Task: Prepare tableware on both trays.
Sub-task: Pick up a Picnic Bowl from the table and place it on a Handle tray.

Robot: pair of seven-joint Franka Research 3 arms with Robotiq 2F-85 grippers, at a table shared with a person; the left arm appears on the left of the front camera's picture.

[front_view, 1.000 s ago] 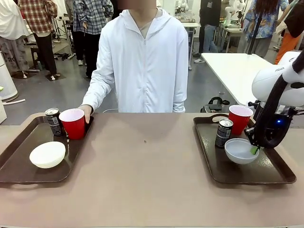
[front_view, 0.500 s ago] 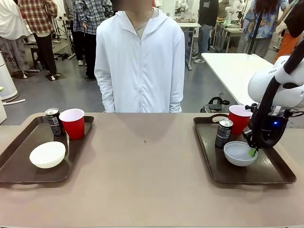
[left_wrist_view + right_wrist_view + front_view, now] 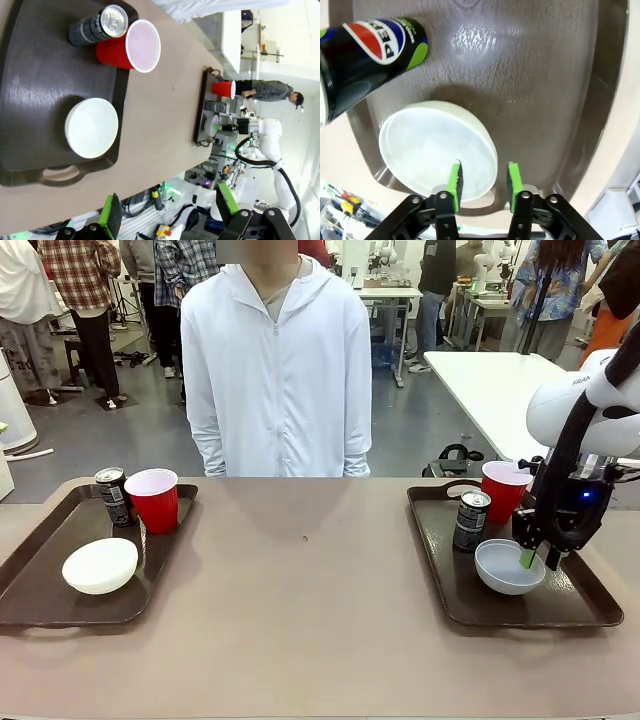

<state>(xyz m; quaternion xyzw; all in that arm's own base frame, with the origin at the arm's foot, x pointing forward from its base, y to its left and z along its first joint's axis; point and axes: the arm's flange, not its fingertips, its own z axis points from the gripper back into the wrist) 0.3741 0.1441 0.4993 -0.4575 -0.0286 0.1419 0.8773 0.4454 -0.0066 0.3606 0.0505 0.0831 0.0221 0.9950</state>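
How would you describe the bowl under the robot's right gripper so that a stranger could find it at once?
Look at the dark brown tray on the right side of the table. On it stand a red cup, a dark can and, nearest the camera, a shallow grey-white bowl. It is the only low, pale, round thing there, and the right gripper straddles its rim.

My right arm (image 3: pixel 590 410) is glossy white with a black cable and blue light, ending in a black gripper (image 3: pixel 483 179) with green pads (image 3: pixel 454 179).
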